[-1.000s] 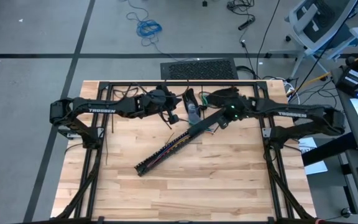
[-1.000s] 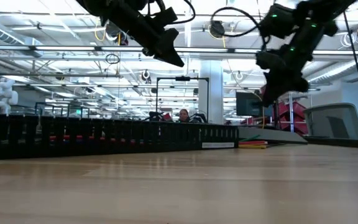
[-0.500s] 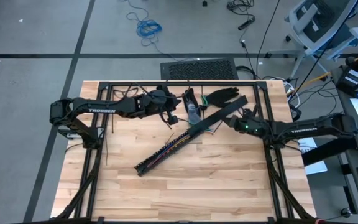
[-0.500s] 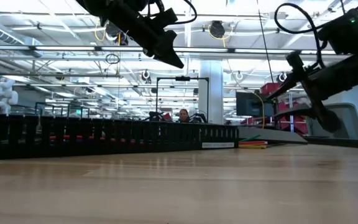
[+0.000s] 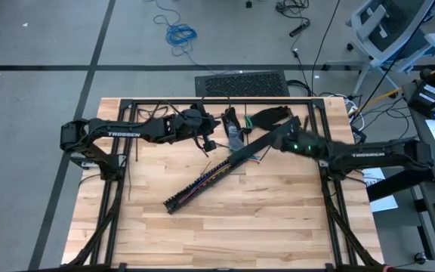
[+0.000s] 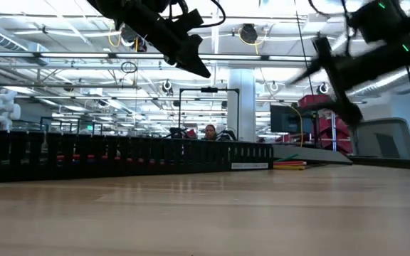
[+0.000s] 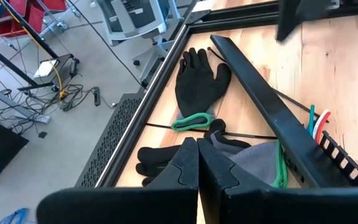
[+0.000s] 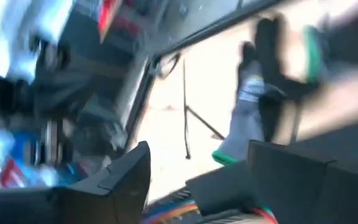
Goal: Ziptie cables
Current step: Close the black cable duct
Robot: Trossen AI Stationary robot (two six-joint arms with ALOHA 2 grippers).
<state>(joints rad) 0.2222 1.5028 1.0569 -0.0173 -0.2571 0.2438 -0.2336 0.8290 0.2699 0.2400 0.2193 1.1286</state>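
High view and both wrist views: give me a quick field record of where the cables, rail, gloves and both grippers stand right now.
cables: coloured wires lying in the long black slotted rail, which runs diagonally across the wooden table
gloves: black work gloves with green cuffs at the table's far edge
left gripper: shut, empty, raised above the gloves
right gripper: open, empty, over the rail's far end
zipties: a thin dark strip lies beside the gloves

Coloured cables [image 5: 216,172] inside slotted rail [image 5: 202,183]
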